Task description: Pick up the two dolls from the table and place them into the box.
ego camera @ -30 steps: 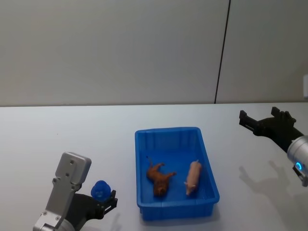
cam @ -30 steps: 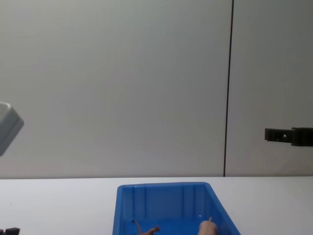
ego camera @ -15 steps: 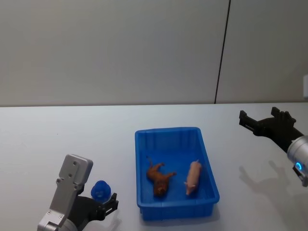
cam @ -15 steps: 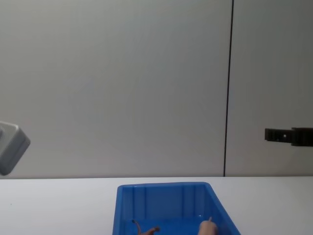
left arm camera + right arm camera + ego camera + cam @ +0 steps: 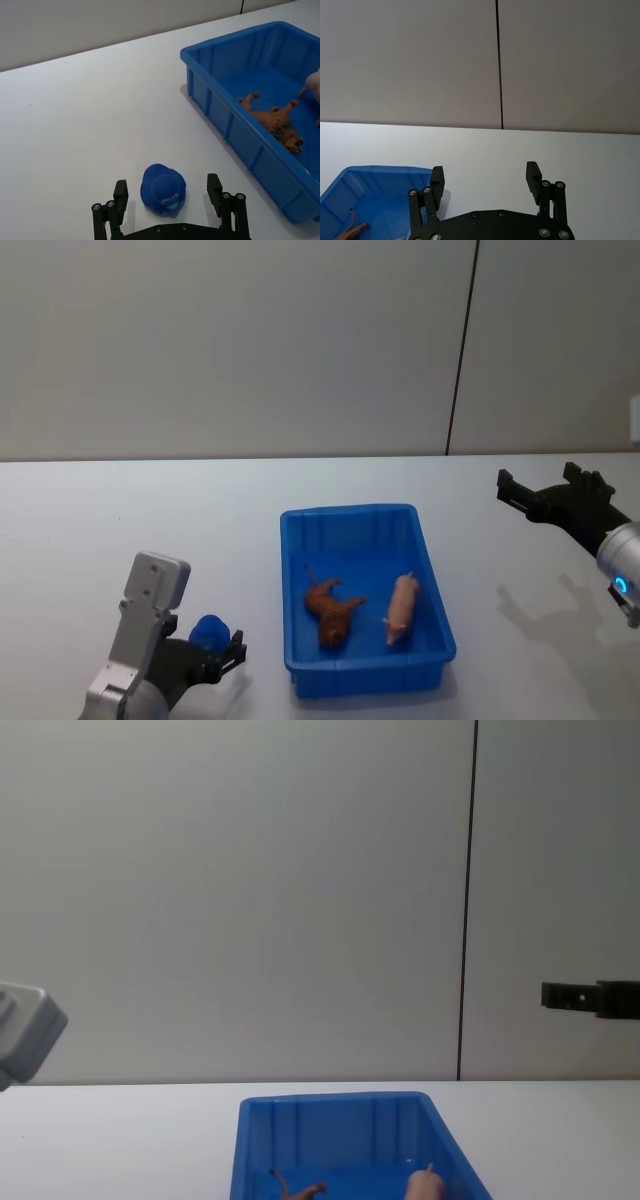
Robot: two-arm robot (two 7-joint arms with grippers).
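Note:
Both dolls lie inside the blue box (image 5: 350, 518): the brown lion (image 5: 332, 609) on its side at the left, the pale pink figure (image 5: 401, 608) to its right. The left wrist view shows the lion (image 5: 275, 120) on the box (image 5: 227, 52) floor. The chest view catches the box (image 5: 340, 1118), the lion's tail (image 5: 285, 1186) and the pink figure's top (image 5: 426, 1183). My left gripper (image 5: 215, 652) hangs open low over the table, left of the box. My right gripper (image 5: 540, 482) is open and raised at the right, empty (image 5: 485, 170).
A small blue toy (image 5: 163, 189) rests on the white table (image 5: 150, 520) between the left gripper's (image 5: 167, 183) spread fingers, touching neither. The table runs wide and bare to both sides of the box. A grey wall with a dark vertical seam stands behind.
My left arm's grey wrist housing has sunk lower and swung a little, with the gripper staying over the small blue toy. The right arm and both dolls have not moved.

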